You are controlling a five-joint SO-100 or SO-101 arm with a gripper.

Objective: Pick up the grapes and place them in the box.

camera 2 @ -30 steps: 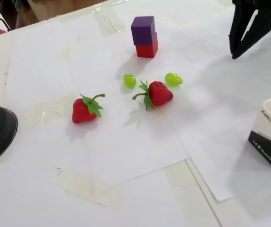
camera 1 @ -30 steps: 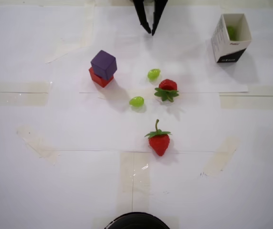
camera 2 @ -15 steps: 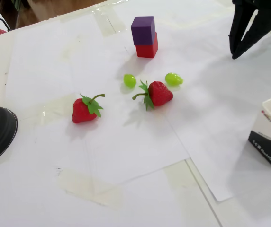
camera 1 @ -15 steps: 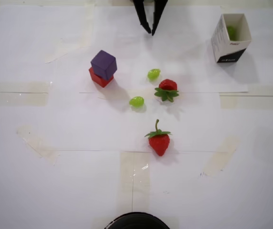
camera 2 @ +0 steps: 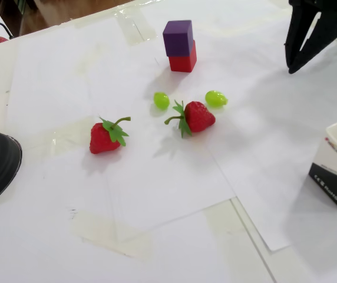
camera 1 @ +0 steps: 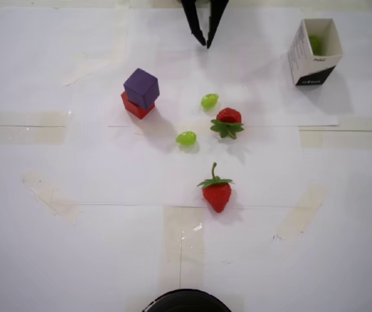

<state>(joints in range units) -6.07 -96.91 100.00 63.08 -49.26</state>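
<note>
Overhead, the black two-finger gripper (camera 1: 205,43) hangs at the top edge, its tips almost meeting and nothing between them. Two small glossy light-green grapes (camera 1: 209,101) (camera 1: 186,138) lie loose on the white paper-covered table (camera 1: 75,247), near a red strawberry with green leaves (camera 1: 227,122). A third grape (camera 1: 315,43) sits inside the small white paper box with a black base band (camera 1: 303,62), well apart at upper right.

In the fixed view, the gripper (camera 2: 291,68) reads the same, narrowly parted and empty, apart from the grapes (camera 2: 215,98) (camera 2: 161,100). The box (camera 2: 336,177) stands at the right edge.
</note>
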